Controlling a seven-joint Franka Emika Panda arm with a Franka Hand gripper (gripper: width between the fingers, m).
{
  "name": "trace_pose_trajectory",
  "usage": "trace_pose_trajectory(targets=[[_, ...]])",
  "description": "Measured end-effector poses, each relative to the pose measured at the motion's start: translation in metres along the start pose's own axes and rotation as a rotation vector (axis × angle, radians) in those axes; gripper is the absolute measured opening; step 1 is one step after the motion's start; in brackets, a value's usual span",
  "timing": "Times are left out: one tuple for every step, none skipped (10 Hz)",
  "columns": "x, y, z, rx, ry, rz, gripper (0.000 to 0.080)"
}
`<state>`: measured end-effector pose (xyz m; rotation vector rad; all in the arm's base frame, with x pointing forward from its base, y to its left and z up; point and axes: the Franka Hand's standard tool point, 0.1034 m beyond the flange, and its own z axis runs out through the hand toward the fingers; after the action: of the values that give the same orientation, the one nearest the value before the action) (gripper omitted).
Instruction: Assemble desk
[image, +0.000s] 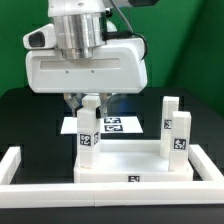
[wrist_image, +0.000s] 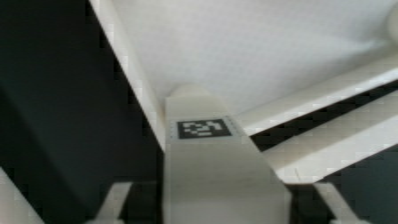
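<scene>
Standing upright on the tabletop panel (image: 128, 160), the leg block (image: 88, 125) at the exterior view's left sits directly under my pincer (image: 84, 104), its tagged face turned toward the camera. My 2 fingers (image: 70, 103) flank its top end, and in the wrist view the same leg block (wrist_image: 217, 160) runs up between them with a square tag (wrist_image: 205, 128) near its tip. Whether the fingers are pressing on it or standing just clear, I cannot tell.

The tabletop panel lies flat on the table (image: 15, 120), rim up, with a small tag on its near edge. At the exterior view's right, 2 more leg blocks stand on the panel: one (image: 181, 140) nearer the camera and one (image: 170, 112) behind it, both tagged.

Behind the panel, the marker board (image: 115, 125) lies flat on the table. A long low white border wall (image: 20, 168) wraps around the near side of the panel.
</scene>
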<state>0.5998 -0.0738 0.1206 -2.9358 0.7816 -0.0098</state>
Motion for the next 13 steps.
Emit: trace_pose_trajectory(targets=[[0.000,0.000,0.000,0.000,0.000,0.075,0.0295],[0.000,0.000,0.000,0.000,-0.001,0.138,0.0295],[0.000,0.000,0.001,0.000,-0.001,0.193,0.0294],[0.000,0.000,0.001,-0.001,-0.001,0.276,0.0293],[0.003,-0.001,0.001,-0.003,-0.017,0.411,0.0293],[0.007,0.000,0.001,0.015,-0.022,0.566,0.0293],[0.007,0.000,0.002,0.024,-0.028,0.699,0.0293],[0.010,0.003,0.002,0.052,-0.039,0.799,0.0293],[0.012,0.004,0.002,0.094,-0.062,0.928,0.0293],[0.012,0.001,0.003,0.128,-0.093,1.144,0.0293],[0.012,-0.001,0.003,0.127,-0.095,1.204,0.0293],[0.012,-0.001,0.003,0.126,-0.096,1.228,0.0301],[0.012,0.000,0.003,0.125,-0.095,1.219,0.0301]])
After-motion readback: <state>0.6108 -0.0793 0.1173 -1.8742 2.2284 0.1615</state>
